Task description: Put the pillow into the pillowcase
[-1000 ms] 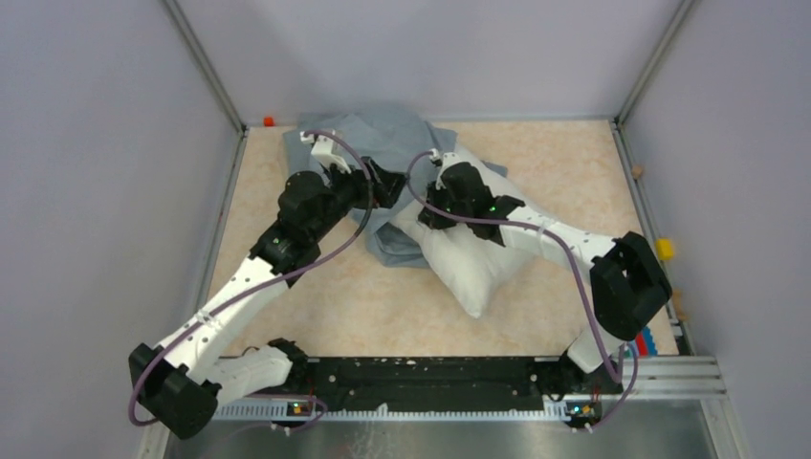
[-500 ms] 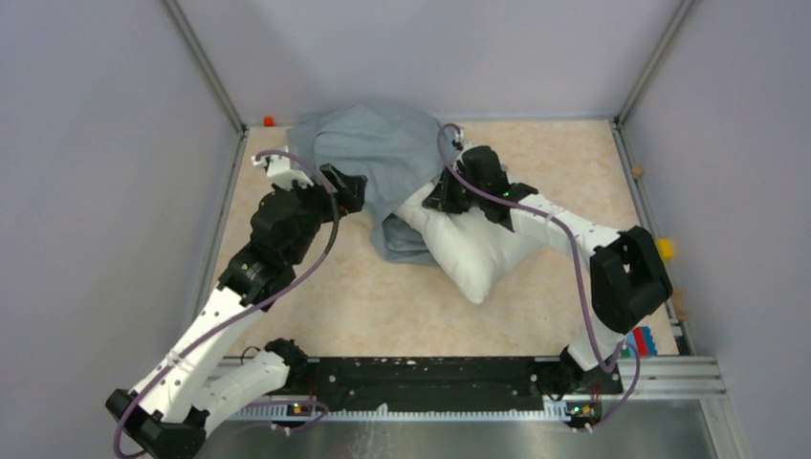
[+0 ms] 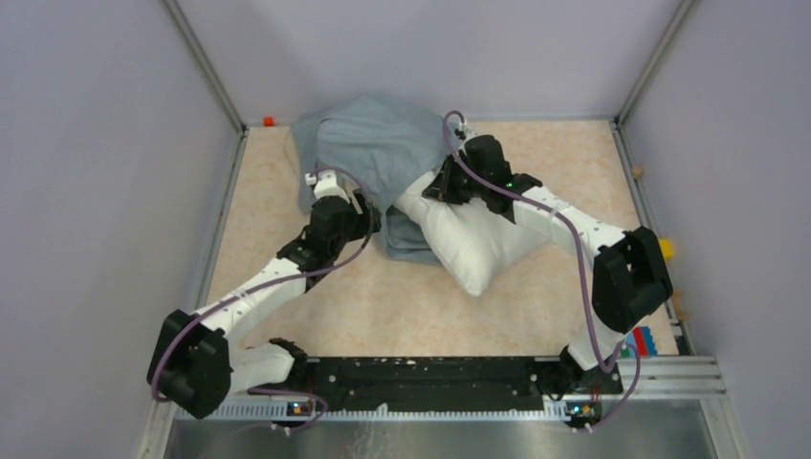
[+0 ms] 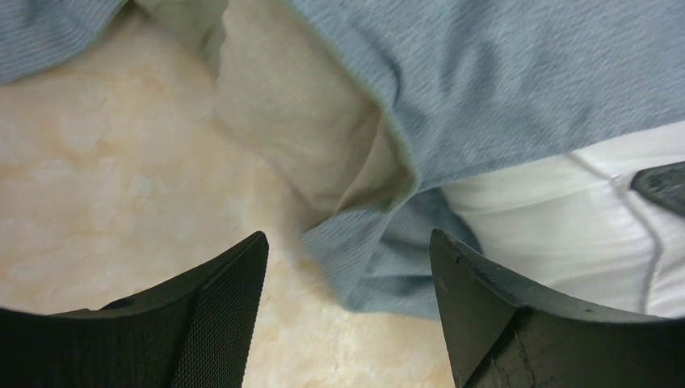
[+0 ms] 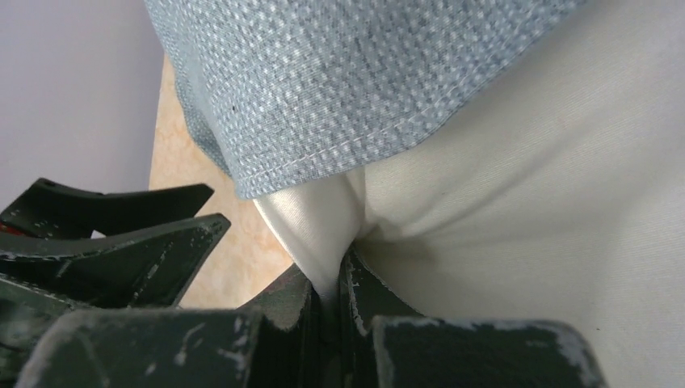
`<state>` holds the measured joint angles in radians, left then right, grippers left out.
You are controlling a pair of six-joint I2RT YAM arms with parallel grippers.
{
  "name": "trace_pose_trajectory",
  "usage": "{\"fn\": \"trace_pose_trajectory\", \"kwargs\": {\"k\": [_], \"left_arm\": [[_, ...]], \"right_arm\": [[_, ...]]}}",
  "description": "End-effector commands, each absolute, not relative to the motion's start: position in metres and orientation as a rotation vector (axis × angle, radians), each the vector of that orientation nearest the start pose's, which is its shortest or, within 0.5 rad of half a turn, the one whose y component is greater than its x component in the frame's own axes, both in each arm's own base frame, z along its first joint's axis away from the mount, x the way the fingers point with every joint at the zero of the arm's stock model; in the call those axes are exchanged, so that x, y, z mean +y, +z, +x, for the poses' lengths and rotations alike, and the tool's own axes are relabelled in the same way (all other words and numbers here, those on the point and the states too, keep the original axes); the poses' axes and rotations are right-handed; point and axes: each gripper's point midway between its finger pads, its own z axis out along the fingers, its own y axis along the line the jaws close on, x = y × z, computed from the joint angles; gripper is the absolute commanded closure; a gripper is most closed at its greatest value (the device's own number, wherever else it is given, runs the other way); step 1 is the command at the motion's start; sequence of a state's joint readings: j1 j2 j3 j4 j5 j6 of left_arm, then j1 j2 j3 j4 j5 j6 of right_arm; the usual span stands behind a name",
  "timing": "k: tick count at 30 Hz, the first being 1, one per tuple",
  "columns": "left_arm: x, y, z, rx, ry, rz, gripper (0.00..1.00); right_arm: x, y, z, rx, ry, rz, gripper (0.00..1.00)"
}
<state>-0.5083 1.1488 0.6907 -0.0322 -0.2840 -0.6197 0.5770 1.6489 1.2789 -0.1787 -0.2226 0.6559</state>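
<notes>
The left arm (image 3: 258,292) reaches from its base at the near left corner across the pale table (image 3: 383,306) toward the middle; its left gripper (image 3: 371,218) sits low at the near left edge of the pillowcase (image 3: 373,143); in the left wrist view the jaws stand wide apart, with the two black fingers (image 4: 218,323) at the bottom corners and nothing pinched between them; a folded hem of the pillowcase (image 4: 525,81) lies just ahead of the gap, its paler inner side turned outward, and whether the fingers touch the cloth I cannot tell.

The pillowcase is a wrinkled grey-blue heap at the far middle of the table, against the back wall; its near part drapes over the far end of the pillow (image 3: 478,249); only that end is covered, and the rest of the white pillow lies bare, slanting toward the near right.

Just right of the covered end, the right gripper (image 3: 442,188) presses on the upper edge of the pillow; in the right wrist view its jaws are closed tight on a pinch of white pillow (image 5: 565,202) fabric, with the stitched hem of the pillowcase (image 5: 347,73) hanging just above the pinch; the right arm (image 3: 574,225) runs back over the pillow to its base at the near right.
</notes>
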Motion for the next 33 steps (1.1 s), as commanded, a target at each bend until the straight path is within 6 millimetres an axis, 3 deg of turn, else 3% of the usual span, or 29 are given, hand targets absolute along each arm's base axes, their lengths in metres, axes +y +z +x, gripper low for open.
{"fn": "trace_pose_trajectory", "kwargs": {"k": [1,4,11,14,16,18,22,27,30,33], "left_arm": [[-0.18,0.209,0.363,1.801,-0.607,-0.24,0.23],[-0.186,0.207,0.37,1.799,-0.62,-0.232,0.29],[-0.173,0.171,0.389,1.883,-0.508,-0.298,0.54],[-0.179,0.181,0.396,1.861,-0.534,-0.267,0.7],[-0.191,0.198,0.397,1.854,-0.576,-0.188,0.88],[-0.207,0.222,0.394,1.843,-0.627,-0.102,0.99],[-0.259,0.277,0.368,1.871,-0.737,0.139,1.0],[-0.328,0.36,0.301,1.835,-0.872,0.418,1.0],[-0.346,0.403,0.277,1.767,-0.979,0.48,1.0],[-0.343,0.413,0.281,1.751,-0.973,0.452,1.0]], "right_arm": [[0.325,0.248,0.376,2.112,1.042,-0.066,1.0],[0.325,0.247,0.376,2.113,1.041,-0.067,1.0],[0.324,0.252,0.374,2.106,1.045,-0.068,1.0],[0.323,0.258,0.374,2.099,1.041,-0.072,1.0],[0.321,0.262,0.374,2.093,1.034,-0.072,1.0],[0.319,0.268,0.374,2.082,1.024,-0.068,1.0],[0.318,0.285,0.374,2.05,1.031,-0.061,1.0],[0.321,0.332,0.376,1.96,1.086,-0.044,1.0],[0.322,0.358,0.379,1.914,1.121,-0.001,1.0],[0.311,0.36,0.39,1.91,1.09,0.134,1.0]]}}
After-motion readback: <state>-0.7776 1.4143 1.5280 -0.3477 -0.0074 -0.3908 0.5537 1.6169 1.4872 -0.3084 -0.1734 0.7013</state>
